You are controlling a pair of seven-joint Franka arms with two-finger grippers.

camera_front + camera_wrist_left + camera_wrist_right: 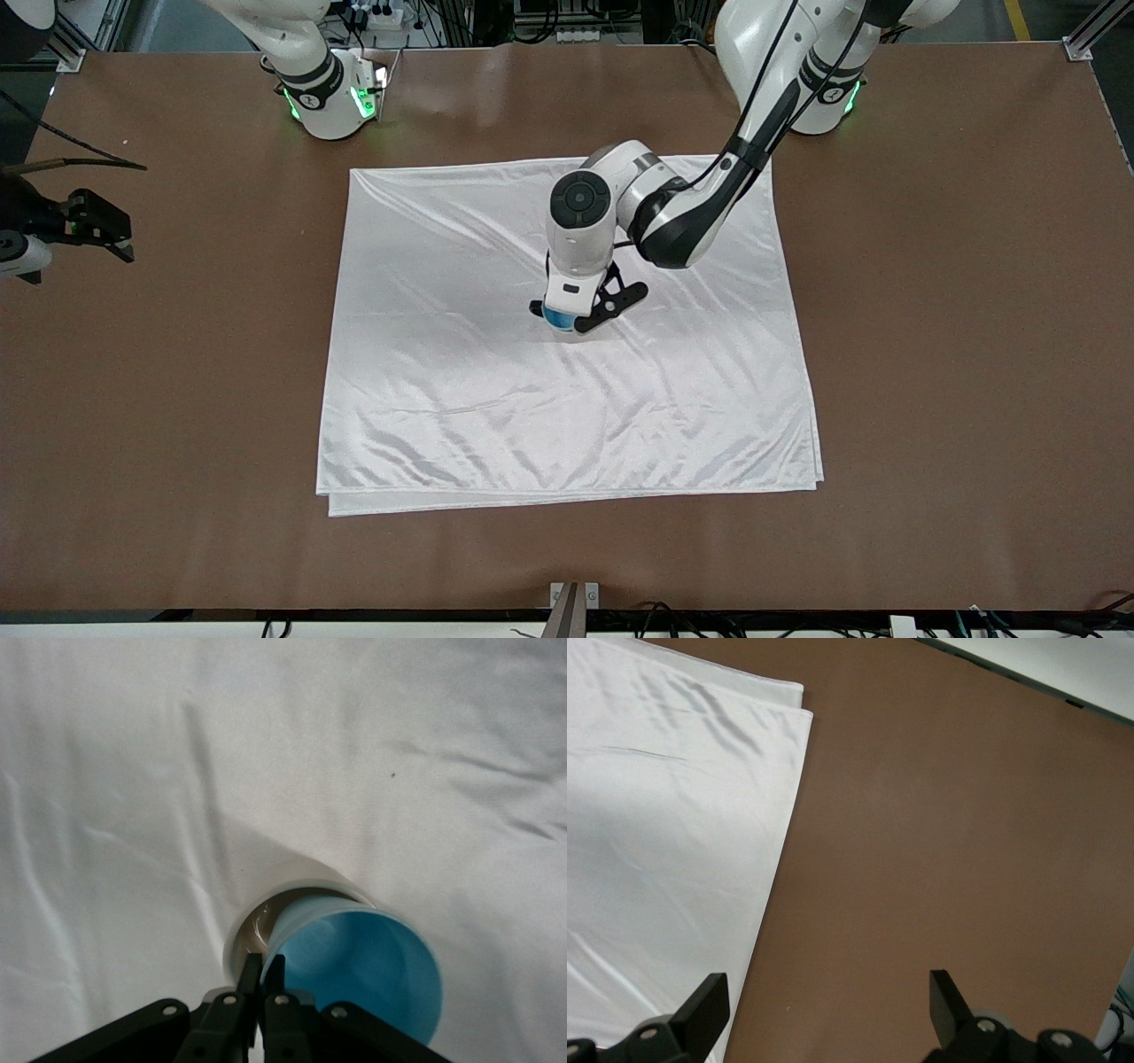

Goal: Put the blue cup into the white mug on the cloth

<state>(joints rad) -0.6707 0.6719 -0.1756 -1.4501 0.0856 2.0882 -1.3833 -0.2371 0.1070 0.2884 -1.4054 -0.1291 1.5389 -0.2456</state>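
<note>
Left pincer [262, 979] pinches the cup [363, 970] rim, thin, light, slick plastic, tilted inside the mug [266, 912] mid-frame on the cloth [425, 372]. Right pincer [828, 1001] waits spread over the counter [966, 815].

Left arm: reaches from its base down over the middle of the cloth [496, 390], wrist bent so the hand points straight down. Left gripper [567, 321]: low over the cloth's centre, fingers [252, 981] pinched together on the rim of the blue cup [363, 970], which sits tilted in the mouth of the white mug [266, 921].

Right arm: waiting, drawn back off the cloth toward its own end of the table. Right gripper [828, 1001]: over bare tabletop just beside the cloth's edge, fingers spread wide, holding nothing.
</note>
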